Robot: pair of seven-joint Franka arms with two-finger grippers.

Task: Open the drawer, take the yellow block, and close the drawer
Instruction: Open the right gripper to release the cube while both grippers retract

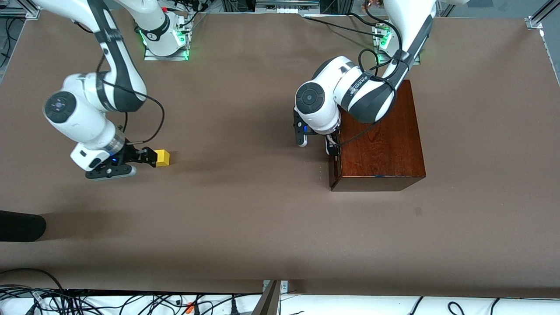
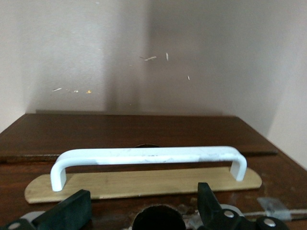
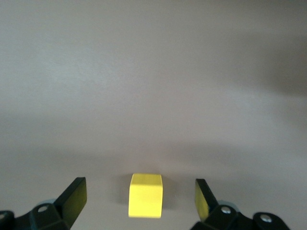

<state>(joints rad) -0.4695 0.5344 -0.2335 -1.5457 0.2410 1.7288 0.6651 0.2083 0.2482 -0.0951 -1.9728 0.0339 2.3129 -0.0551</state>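
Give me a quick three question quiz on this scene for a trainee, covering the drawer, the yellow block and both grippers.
1. True or false: the drawer of the mahogany box is shut.
2. Where is the yellow block? A) in the drawer B) on the table below the open fingers of the right gripper C) on top of the box
3. Fill in: the left gripper is open at the drawer's white ____.

Key
1. True
2. B; neither finger touches it
3. handle; its fingers are not closed on it
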